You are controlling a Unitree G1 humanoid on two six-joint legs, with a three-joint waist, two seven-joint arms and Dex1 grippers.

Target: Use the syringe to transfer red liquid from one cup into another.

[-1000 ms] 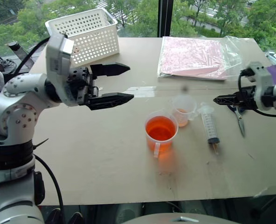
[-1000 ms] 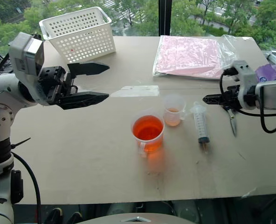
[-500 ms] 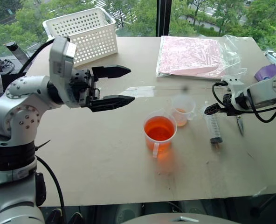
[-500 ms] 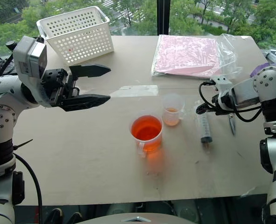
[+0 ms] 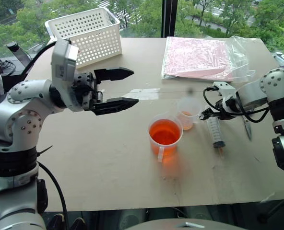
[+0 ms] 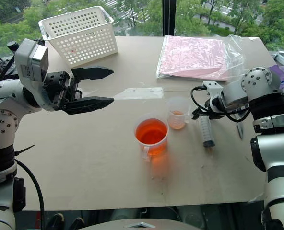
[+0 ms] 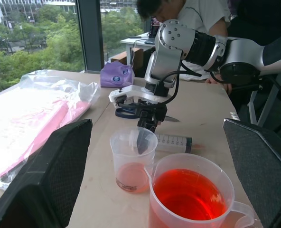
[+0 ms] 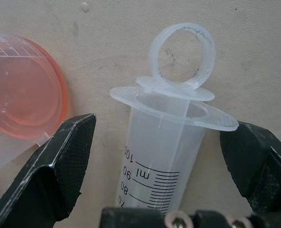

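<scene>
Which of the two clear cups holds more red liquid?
The larger handled beaker, filled deep orange-red; the smaller cup beside it has only a faint layer at its base.

only readable stuff is on the syringe [image 8: 165, 156] barrel: "ml", then 100, 90, 80, 70 beside the tick marks

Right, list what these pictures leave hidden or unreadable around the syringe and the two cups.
- Large clear plastic syringe: right wrist view cuts off its tip end at the frame edge.
- Same syringe, left wrist view: the smaller clear measuring cup and the right tool hide its plunger end.
- Metal scissors: head views, handles hidden behind the right arm.
- Larger clear handled beaker of red liquid: graduation marks too small to read.
</scene>
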